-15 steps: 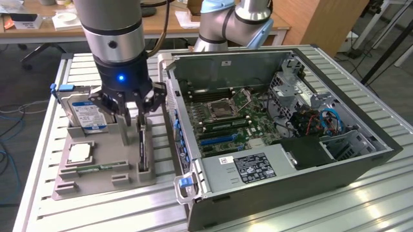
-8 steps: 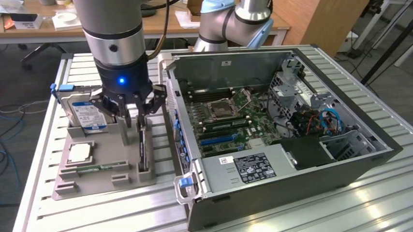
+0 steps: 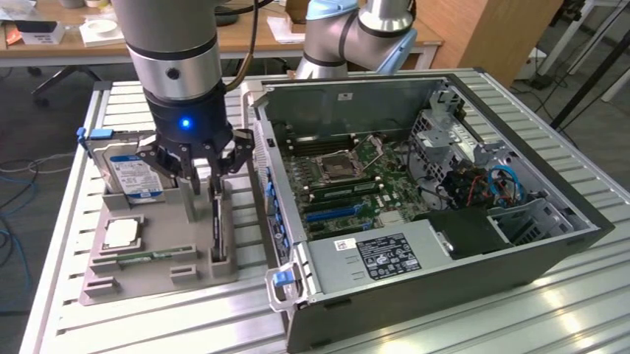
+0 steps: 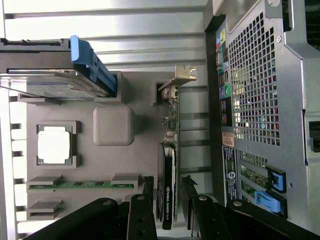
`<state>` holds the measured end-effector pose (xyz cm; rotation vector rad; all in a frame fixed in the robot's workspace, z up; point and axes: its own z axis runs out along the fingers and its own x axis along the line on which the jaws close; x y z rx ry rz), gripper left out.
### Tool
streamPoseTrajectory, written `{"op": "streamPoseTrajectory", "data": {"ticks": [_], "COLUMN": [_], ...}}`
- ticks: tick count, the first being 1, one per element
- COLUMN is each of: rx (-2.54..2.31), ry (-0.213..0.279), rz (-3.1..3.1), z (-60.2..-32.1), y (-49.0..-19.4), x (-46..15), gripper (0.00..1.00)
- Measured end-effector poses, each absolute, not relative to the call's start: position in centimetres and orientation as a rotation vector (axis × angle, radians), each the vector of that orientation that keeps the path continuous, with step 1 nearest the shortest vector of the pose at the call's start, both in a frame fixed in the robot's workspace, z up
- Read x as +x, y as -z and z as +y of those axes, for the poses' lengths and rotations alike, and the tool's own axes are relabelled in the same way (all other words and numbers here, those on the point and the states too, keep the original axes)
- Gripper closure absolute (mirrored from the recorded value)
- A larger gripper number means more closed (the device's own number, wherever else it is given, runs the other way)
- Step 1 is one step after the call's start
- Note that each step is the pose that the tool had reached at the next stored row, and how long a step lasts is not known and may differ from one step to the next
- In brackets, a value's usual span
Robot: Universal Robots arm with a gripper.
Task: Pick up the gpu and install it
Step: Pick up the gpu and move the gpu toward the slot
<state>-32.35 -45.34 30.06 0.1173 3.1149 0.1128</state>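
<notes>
The gripper [image 3: 209, 177] hangs low over the grey holder tray [image 3: 158, 284], jaws apart. One finger sits on either side of the gpu [image 3: 217, 225], and the wrist view shows a slim gap between each finger and the card. The gpu stands on edge in a slot along the tray's side nearest the open computer case [image 3: 443, 295], silvery bracket end away from the fingers. On the far side of the tray from the case, the blue-labelled hard drive [image 3: 133, 177] leans in its cradle, with a CPU [image 3: 120, 234] lying flat and a green memory stick [image 3: 147, 257] standing on edge in their own recesses.
</notes>
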Motion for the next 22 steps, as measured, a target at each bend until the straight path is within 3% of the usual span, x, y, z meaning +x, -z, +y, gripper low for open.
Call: {"op": "streamPoseTrajectory", "data": {"ticks": [5,6,11,22], "rx": [0.117,0.117,0.117,0.116], "ry": [-0.113,-0.113,-0.072,-0.037], "rz": [3.115,3.115,3.115,3.115], "z": [-45.34,-45.34,-45.34,-45.35], "y": [-30.06,-30.06,-30.03,-29.93], "x": [-32.36,-32.35,-32.35,-32.34], "gripper": [0.63,0.57,0.57,0.57]}}
